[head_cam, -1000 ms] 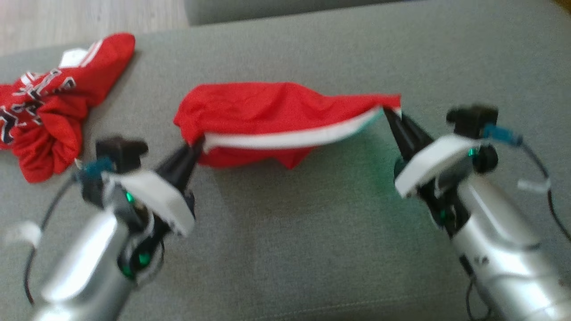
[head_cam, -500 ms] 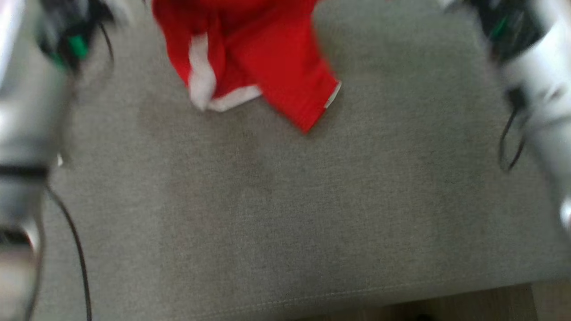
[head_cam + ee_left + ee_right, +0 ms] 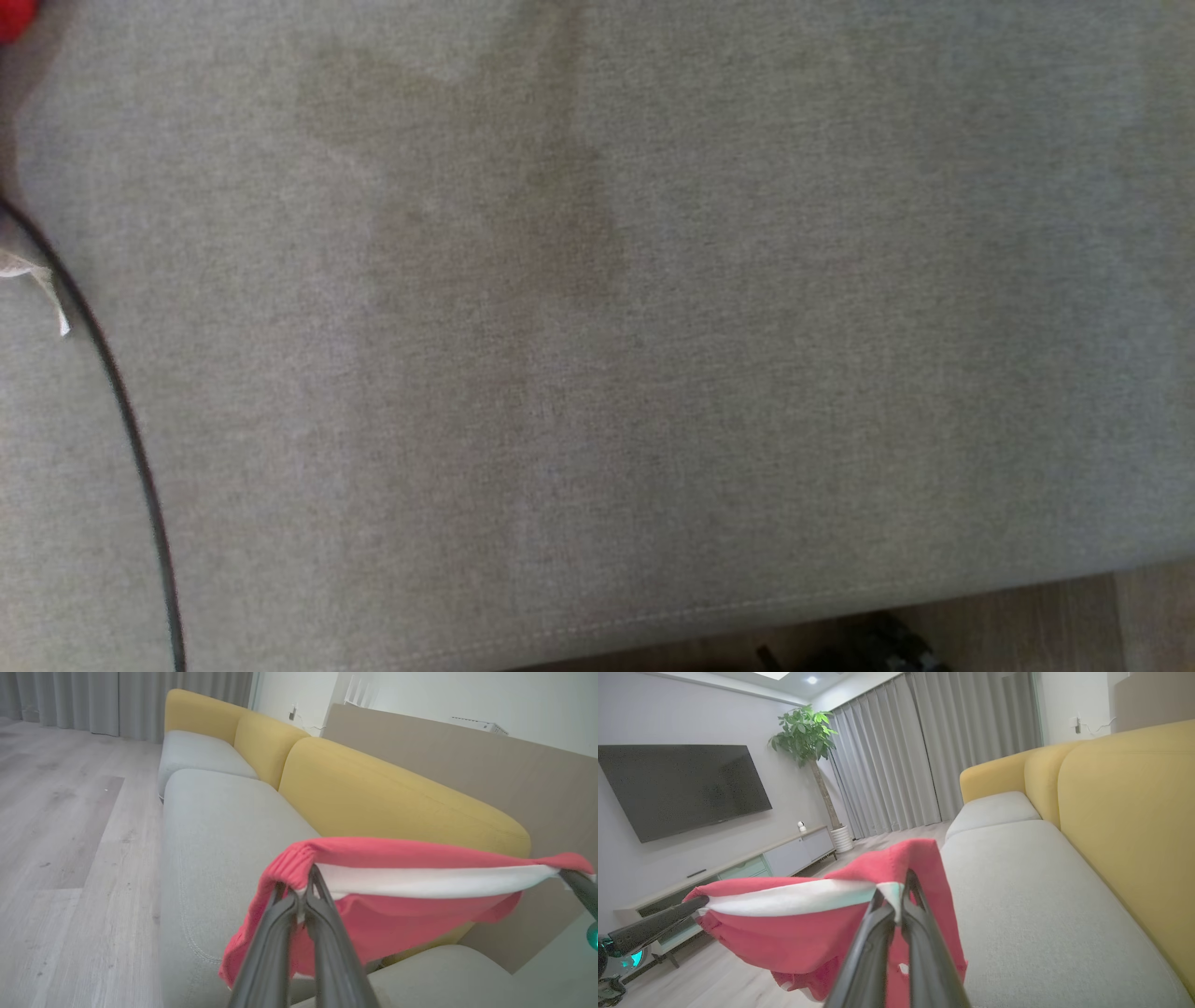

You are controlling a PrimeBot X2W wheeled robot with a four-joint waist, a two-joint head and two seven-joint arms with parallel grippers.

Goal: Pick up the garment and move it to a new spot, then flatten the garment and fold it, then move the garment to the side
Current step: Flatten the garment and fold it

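The garment [image 3: 397, 919] is red cloth with a white band along its edge. It hangs in the air, stretched between both grippers above the grey sofa seat [image 3: 219, 835]. My left gripper [image 3: 301, 889] is shut on one gathered end of the band. My right gripper [image 3: 896, 896] is shut on the other end, and the garment [image 3: 784, 933] sags below it. The right gripper's dark fingertip [image 3: 579, 886] shows at the left wrist view's right edge, and a left finger [image 3: 658, 924] shows in the right wrist view. A red sliver of cloth [image 3: 9, 14] sits in the head view's top left corner.
The head view looks down on the grey seat cushion [image 3: 597, 327], with a black cable [image 3: 121, 401] at its left and wooden floor [image 3: 1074, 616] past the front edge. Yellow backrests [image 3: 373, 788] run behind the seat. A TV [image 3: 682, 788], low cabinet [image 3: 784, 858] and potted plant [image 3: 808, 732] stand across the room.
The head camera has swung, so both arms and the garment have left its picture. Both grippers stay shut on the garment's banded edge.
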